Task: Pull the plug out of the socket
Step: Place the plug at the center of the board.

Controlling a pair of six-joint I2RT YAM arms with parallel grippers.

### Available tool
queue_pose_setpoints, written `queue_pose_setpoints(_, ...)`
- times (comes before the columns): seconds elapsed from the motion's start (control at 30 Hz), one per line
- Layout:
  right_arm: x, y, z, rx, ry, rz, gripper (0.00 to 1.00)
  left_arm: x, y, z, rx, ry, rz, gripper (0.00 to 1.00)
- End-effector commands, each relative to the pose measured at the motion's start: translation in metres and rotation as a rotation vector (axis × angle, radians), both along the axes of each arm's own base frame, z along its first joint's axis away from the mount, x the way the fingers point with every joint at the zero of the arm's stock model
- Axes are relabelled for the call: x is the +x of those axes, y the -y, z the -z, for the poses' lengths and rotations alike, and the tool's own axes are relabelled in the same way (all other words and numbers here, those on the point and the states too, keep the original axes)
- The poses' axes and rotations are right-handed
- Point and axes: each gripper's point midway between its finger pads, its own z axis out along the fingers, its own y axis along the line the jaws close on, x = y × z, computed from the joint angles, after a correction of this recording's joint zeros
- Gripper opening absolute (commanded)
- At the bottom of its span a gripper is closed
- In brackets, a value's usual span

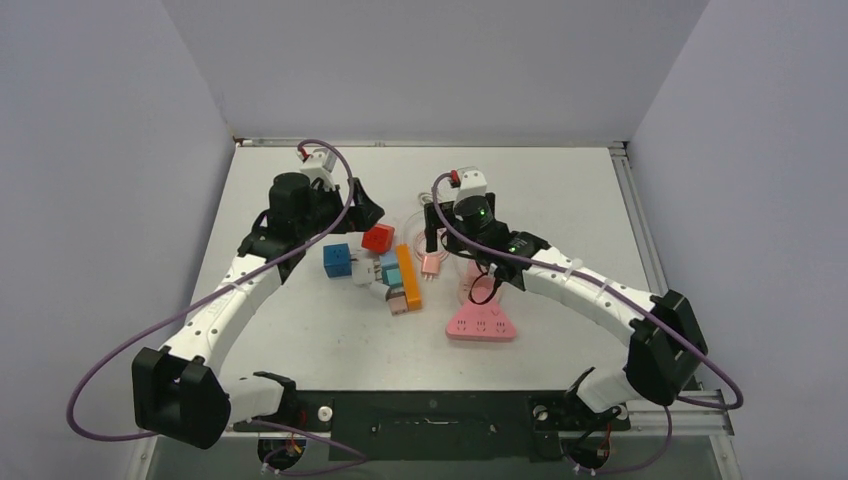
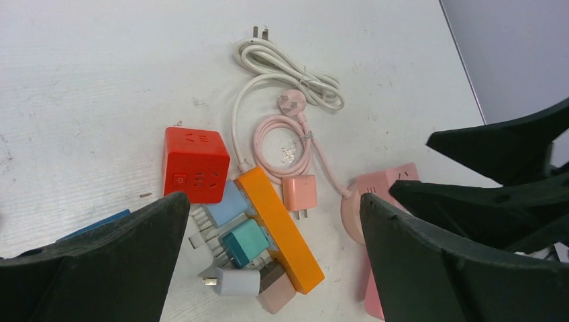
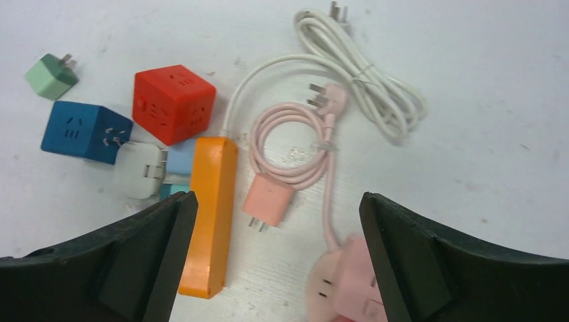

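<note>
At table ctr, the pink plug (image 3: 268, 200) lay flat on the white tabletop (image 1: 560, 190), out of any socket, prongs pointing toward the arm bases. It sat btw the long edge of the orange power strip (image 3: 211, 215) on its left and a run of pink cable (image 3: 292, 141) on its right, w/ a narrow gap each side. R claw (image 3: 276, 196) hung over it w/ jaws spread wide and nothing in them; neither finger touched the plug. L claw (image 2: 274, 196) was also spread wide & empty, above the same cluster. The pink triangular socket strip (image 1: 481, 324) lay nearer the bases, apart from the plug. Left of the orange strip things were crowded: red cube socket (image 3: 173, 102), blue cube socket (image 3: 84, 131), and a white adapter (image 3: 137, 170) just beside the blue one. A green adapter (image 3: 50, 76) lay apart, farther left. A white cable bundle (image 3: 366, 74) lay on the far side of the pink coil. Bare tabletop ran right of the cluster up to the metal rail (image 1: 640, 230) on the table's right edge. More bare surface showed along the far edge by the back wall, and on the near left.
</note>
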Motion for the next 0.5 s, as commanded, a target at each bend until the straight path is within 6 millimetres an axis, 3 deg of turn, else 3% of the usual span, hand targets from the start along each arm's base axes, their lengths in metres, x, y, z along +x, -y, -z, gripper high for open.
queue_pose_setpoints(0.0,-0.014,0.062,0.001,-0.158,-0.01,0.196,0.93,0.001,0.008,-0.003,-0.035,0.013,0.03,0.96)
queue_pose_setpoints(0.1,-0.027,0.087,0.016,-0.234,-0.074,0.261,0.9,-0.001,0.013,-0.003,-0.055,0.004,0.05,0.96)
queue_pose_setpoints(0.2,-0.039,0.098,0.034,-0.271,-0.139,0.282,0.9,-0.003,0.016,-0.005,-0.063,0.005,0.061,0.96)
queue_pose_setpoints(0.47,-0.039,0.088,0.062,-0.273,-0.209,0.258,0.9,-0.008,0.024,-0.006,-0.066,0.009,0.086,0.96)
